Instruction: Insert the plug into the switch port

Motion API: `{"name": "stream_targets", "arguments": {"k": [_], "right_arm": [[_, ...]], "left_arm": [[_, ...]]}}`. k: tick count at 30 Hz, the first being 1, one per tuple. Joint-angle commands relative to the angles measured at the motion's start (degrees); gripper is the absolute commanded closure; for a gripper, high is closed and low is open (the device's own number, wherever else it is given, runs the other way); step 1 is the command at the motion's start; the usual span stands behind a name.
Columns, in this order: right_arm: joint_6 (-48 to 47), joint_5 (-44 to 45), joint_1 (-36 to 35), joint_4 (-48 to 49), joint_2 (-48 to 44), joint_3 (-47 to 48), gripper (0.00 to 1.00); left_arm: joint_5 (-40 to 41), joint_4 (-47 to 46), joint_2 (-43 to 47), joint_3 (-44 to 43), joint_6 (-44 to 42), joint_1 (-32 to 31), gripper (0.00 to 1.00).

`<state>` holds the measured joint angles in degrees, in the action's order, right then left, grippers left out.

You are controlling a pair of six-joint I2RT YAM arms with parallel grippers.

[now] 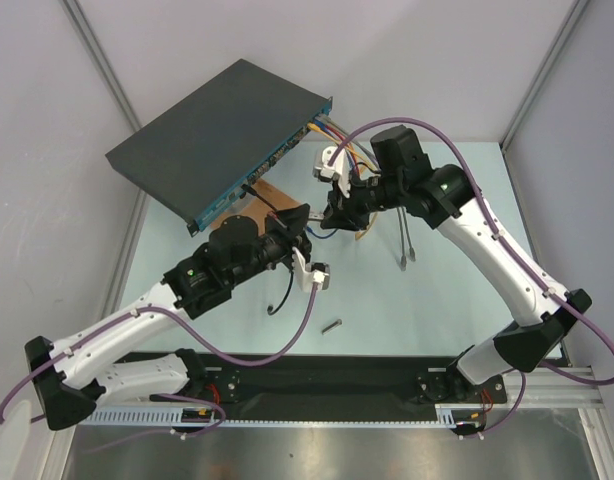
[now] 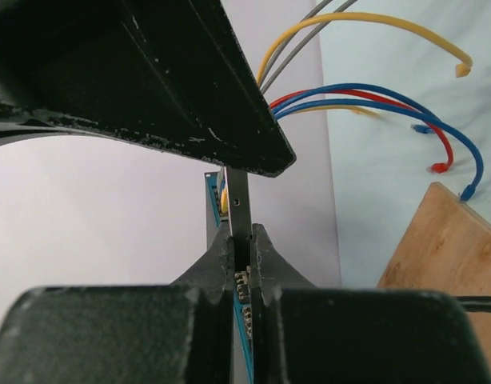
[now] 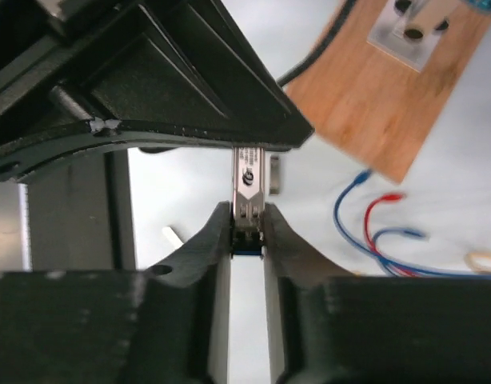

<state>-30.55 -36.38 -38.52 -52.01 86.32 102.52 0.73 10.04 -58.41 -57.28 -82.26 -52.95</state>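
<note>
A: Start upper left in the top view. Why does the switch (image 1: 212, 135) lie slanted?

B: I'd say so that its blue port face looks down-right, toward both arms. It sits well above the tabletop (image 1: 437, 290), with the board (image 1: 255, 198) below it.

A: And the left end effector (image 2: 244, 240)?

B: It is closed tight on a thin grey strip standing up at mid-frame in its wrist view. I take that for the plug seen edge-on, though I can't be sure.

A: Where is the plug (image 3: 247, 180), then?

B: In the top view it sits mid-frame, below-right of the switch and clear of the ports, not yet inserted. The right end effector (image 3: 247, 218) pinches its lower end, fingers nearly together. Its upper end runs under a dark part that looks like the other arm's finger.

A: Both holding one plug?

B: Probably a pass or a regrip, so one arm ends up with the mating end free.

A: Far right?

B: Loose coloured cables (image 2: 373, 94), lying apart from the grip.
</note>
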Motion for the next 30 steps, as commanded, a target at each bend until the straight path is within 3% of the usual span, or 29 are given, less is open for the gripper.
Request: {"name": "stream_targets", "arguments": {"k": [1, 2, 4, 5, 6, 7, 8, 11, 14, 15, 18, 24, 26, 30], "right_arm": [[-2.2, 1.0, 0.0, 1.2, -1.9, -0.3, 0.84], [-2.2, 0.7, 0.5, 1.5, -2.2, -0.6, 1.0], [-1.7, -1.4, 1.5, 2.3, -2.8, -1.3, 1.0], [-1.5, -2.3, 2.7, 3.6, -3.4, -2.1, 1.0], [-1.3, -2.9, 3.2, 4.1, -3.5, -2.3, 1.0], [-0.3, -3.3, 3.7, 4.6, -3.9, -2.6, 1.0], [0.0, -3.4, 5.0, 5.4, -3.9, -3.2, 1.0], [2.9, -1.2, 7.3, 10.8, -5.1, -7.3, 1.0], [9.9, 4.2, 8.0, 21.5, -7.0, -11.9, 1.0], [11.1, 6.0, 7.7, 24.3, -6.8, -14.2, 1.0], [13.8, 16.3, 6.3, 29.3, -3.6, -11.8, 1.0], [13.7, 17.2, 5.2, 29.2, 1.1, -7.2, 1.0], [14.2, 18.1, 5.1, 31.0, 2.0, -7.5, 1.0], [14.3, 18.9, 5.1, 32.6, 4.1, -6.9, 1.0]], "left_arm": [[-2.8, -1.1, -0.1, -2.6, 1.7, -0.4, 1.0], [-2.8, -1.2, -0.5, -2.4, 1.8, -0.3, 1.0], [-2.7, -1.6, -0.9, -2.4, 3.0, -0.3, 1.0], [-2.4, -1.8, -1.0, -2.2, 3.5, -0.3, 0.95], [-1.9, -2.1, -1.2, -2.1, 4.4, -0.3, 0.87], [-1.2, -4.6, -1.2, -1.9, 7.7, -0.3, 0.72], [1.4, -6.0, -1.0, -1.9, 9.7, -0.3, 0.44], [3.7, -7.5, -0.8, -4.7, 19.8, 1.2, 0.25], [-0.8, -4.2, 0.0, -11.6, 37.2, 8.0, 0.2], [-6.7, -3.8, 0.0, -13.1, 42.0, 10.3, 0.2], [-10.8, -5.3, -1.7, -18.6, 61.2, 16.5, 0.18], [-12.3, 1.7, -12.9, -30.4, 79.0, 26.3, 0.2], [-10.8, 6.7, -18.3, -36.9, 81.8, 28.5, 0.22], [-13.4, 17.6, -22.8, -41.2, 84.8, 32.6, 0.24]]}}
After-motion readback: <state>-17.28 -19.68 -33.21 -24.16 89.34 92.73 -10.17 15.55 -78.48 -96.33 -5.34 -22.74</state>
